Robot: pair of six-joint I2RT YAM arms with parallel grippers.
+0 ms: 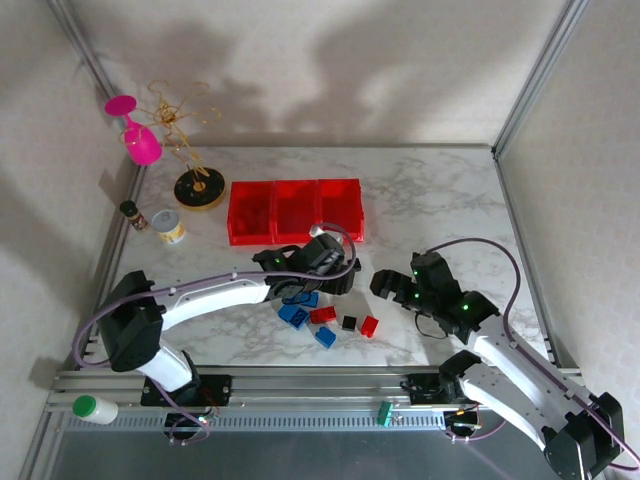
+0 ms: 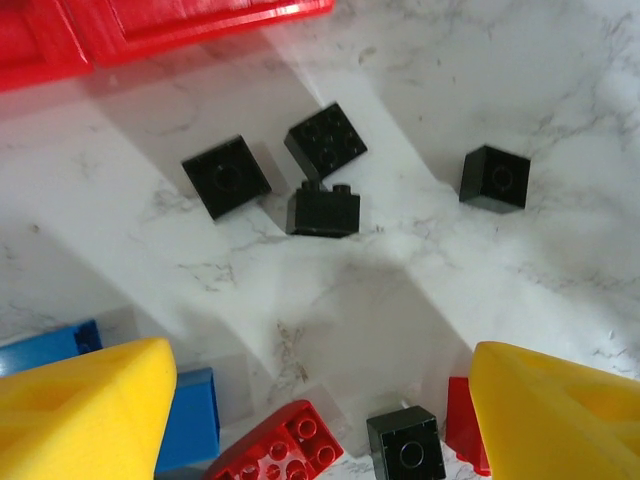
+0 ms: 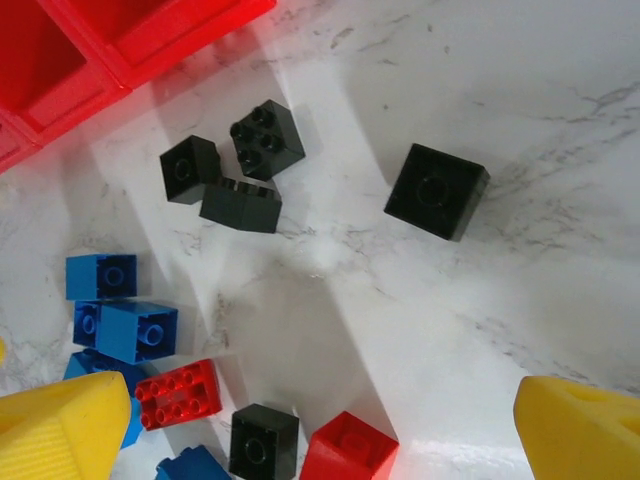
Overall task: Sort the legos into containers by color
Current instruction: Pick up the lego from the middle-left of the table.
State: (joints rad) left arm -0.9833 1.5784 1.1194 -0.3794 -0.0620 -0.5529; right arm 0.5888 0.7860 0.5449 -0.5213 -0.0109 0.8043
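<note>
Hovering wide open with nothing held, left pincer (image 2: 320,385) sits over the loose pile on the white marbled surface (image 1: 430,190), just on the near side of the three joined bright red open plastic bins (image 1: 295,210). No brick can be made out inside them, so sorting looks barely begun. Left of pile: small blue plastic bricks (image 3: 135,330) are bunched together, so a grab there likely takes two or shoves one off. Middle: red oblong plastic brick (image 3: 178,392) just beside the blues, square black plastic brick (image 3: 263,440) just beside square red plastic brick (image 3: 350,445), so mixed colours could lift together. Further up, three clustered black plastic bricks (image 2: 323,210) huddle in contact, one tipped on its side and apt to slip when pinched. Lone black plastic brick (image 2: 495,178) stands apart, the safest pick. Right pincer (image 3: 320,430) is also spread wide, holding nothing, close beside the left one in top view. Both reaching into one pile risks a clash. All bins are the same red, so wrong-bin drops are easy.
</note>
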